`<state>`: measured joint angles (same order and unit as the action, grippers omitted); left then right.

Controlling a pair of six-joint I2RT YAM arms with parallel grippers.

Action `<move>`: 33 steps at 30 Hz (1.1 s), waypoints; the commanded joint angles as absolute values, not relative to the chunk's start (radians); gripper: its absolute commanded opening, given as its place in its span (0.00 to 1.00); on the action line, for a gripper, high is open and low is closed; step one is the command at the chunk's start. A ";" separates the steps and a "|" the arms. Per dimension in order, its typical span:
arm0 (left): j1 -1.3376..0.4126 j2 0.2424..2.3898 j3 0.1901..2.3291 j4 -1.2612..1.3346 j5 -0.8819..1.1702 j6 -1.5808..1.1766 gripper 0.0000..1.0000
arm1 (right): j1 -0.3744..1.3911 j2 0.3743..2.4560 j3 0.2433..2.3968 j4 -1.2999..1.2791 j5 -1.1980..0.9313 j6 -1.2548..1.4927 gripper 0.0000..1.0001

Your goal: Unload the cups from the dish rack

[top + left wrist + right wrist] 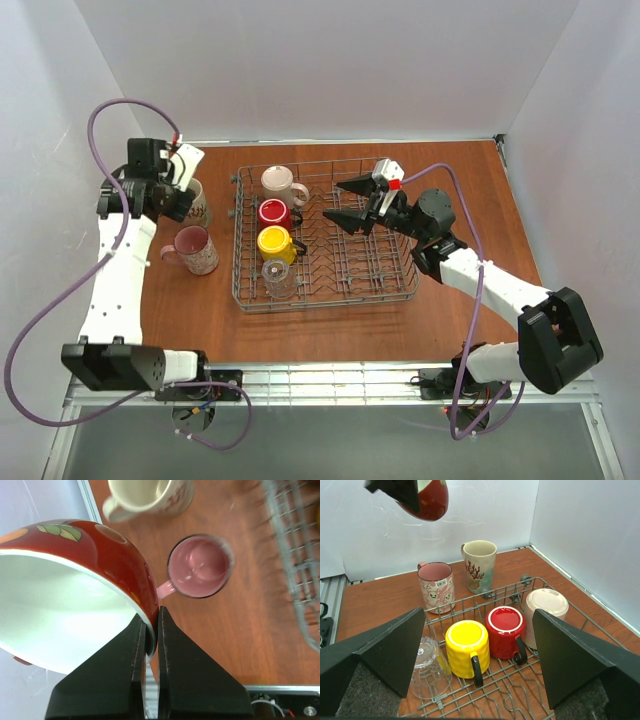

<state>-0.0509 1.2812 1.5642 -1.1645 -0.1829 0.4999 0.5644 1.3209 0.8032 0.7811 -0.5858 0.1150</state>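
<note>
Black left tool [152, 622]: clenched, gripping the rim of the dark red mug [100, 555], which is hanging tilted in the air above the surface [240, 645], left of the dish rack [300, 580]. Below it, the pink mug [200, 567] and the beige mug [150, 495] are standing upright on the surface, near each other, outside the rack. Right tool [335, 200]: released, jaws standing wide, hovering over the rack's middle and carrying nothing. Along the rack's left side, the cream mug [546, 605], red mug [505, 630] and yellow mug [466, 647] are sitting upside down in a row, with the clear glass [430, 667] leaning at the near end.
</note>
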 commanded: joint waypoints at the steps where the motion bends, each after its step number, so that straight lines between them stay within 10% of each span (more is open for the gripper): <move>1: 0.076 1.322 1.591 -1.140 -0.166 0.569 0.00 | 0.568 1.296 0.789 0.808 -0.603 0.084 0.82; 14: 0.420 1.565 1.539 -1.175 0.123 0.643 0.00 | 0.569 1.261 0.747 0.790 -0.587 0.043 0.82; 33: 0.437 1.720 1.305 -1.049 0.080 0.655 0.00 | 0.568 1.243 0.755 0.733 -0.552 0.003 0.82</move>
<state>0.4366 1.7279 1.3094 -1.1206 0.0853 0.6392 0.5644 1.2713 0.7418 0.7288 -0.5709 0.0250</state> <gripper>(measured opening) 0.034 0.817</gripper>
